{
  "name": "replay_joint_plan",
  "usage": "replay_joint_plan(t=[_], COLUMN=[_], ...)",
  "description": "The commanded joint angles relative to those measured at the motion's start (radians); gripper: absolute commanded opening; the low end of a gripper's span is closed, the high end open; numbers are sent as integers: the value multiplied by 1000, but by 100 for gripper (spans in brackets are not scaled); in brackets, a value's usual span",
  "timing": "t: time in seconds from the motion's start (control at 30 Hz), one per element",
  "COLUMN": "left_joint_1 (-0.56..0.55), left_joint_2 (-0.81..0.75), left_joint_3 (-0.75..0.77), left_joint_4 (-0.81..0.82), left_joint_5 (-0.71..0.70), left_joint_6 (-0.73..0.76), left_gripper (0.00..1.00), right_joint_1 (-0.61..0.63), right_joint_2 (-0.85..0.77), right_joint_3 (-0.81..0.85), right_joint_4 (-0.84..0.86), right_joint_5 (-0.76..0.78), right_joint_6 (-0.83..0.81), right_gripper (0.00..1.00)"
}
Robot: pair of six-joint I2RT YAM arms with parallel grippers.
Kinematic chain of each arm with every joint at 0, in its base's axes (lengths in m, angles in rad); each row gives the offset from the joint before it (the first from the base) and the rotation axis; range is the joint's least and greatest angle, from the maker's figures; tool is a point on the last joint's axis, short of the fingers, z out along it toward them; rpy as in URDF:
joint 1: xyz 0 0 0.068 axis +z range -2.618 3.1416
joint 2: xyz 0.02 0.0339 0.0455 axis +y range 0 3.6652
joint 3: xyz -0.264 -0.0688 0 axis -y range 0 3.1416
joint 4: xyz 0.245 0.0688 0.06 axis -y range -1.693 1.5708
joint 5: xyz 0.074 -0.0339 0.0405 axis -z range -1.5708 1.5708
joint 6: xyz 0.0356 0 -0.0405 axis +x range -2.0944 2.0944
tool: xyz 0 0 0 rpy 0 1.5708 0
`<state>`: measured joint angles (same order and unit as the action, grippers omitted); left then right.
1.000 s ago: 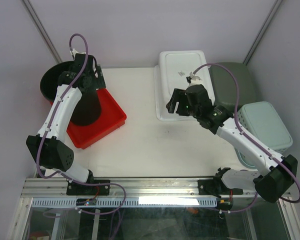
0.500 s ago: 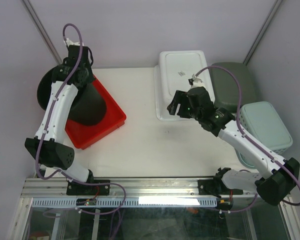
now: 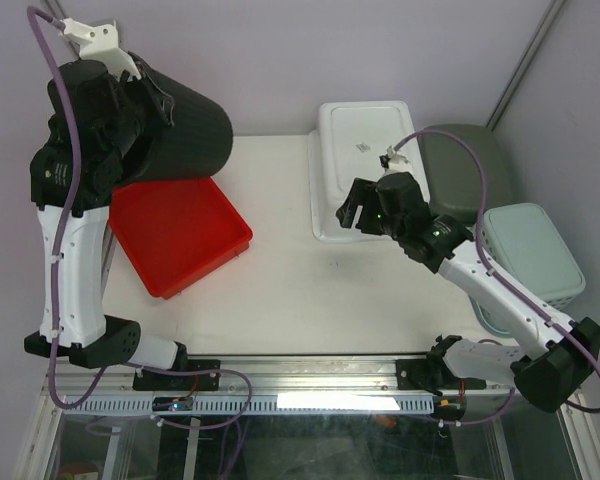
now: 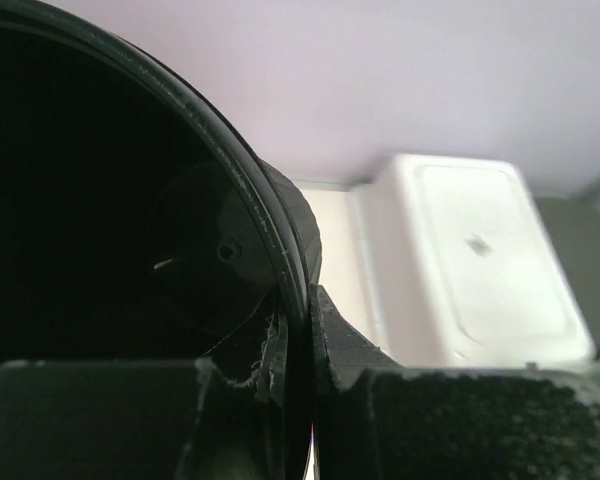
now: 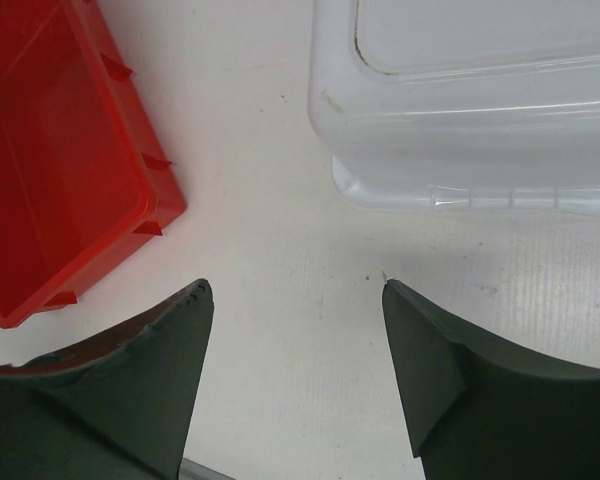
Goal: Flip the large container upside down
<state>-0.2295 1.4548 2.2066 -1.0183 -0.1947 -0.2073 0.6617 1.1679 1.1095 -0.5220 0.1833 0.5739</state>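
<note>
I hold the black container (image 3: 185,130) by its rim, left gripper (image 4: 298,335) clamped, tipped sideways in the air far left over red tray (image 3: 180,235). Inversion and set-down remain; right gripper (image 5: 298,330) open, idle.

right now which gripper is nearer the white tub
Right. The right gripper hangs open just off the near left corner of the white tub; the left gripper is far to its left, shut on the rim of the black bin.
</note>
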Motion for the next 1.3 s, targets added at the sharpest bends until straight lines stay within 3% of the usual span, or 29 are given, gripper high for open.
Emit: replay_joint_plan(t=[0.0, 0.13, 0.27, 0.47, 0.63, 0.93, 1.07, 1.27], left_joint_1=[-55, -153, -209, -281, -339, -384, -411, -439], left_joint_2=[-50, -47, -58, -165, -251, -382, -408, -437], left_joint_3=[26, 10, -67, -362, -560, -773, -871, -1055], left_joint_4=[72, 74, 97, 273, 359, 499, 573, 781], left_joint_5=[301, 399, 526, 662, 694, 747, 709, 699], left_joint_6=[-33, -52, -96, -217, -300, -420, -475, -616], left_gripper=[0, 0, 0, 0, 0, 0, 0, 0], right_joint_1=[-5, -57, -195, -435, -595, -622, -622, -623], right_joint_2=[-86, -166, -194, -134, -158, -295, -381, -517], right_joint_3=[84, 144, 259, 361, 299, 79, -24, -149], right_joint_4=[-16, -116, -257, -426, -423, -298, -250, -276], right_joint_5=[130, 249, 249, -22, -325, -608, -704, -753], right_joint_6=[-34, -72, -91, -93, -49, 78, 140, 176], right_gripper=[73, 81, 89, 93, 96, 98, 97, 97])
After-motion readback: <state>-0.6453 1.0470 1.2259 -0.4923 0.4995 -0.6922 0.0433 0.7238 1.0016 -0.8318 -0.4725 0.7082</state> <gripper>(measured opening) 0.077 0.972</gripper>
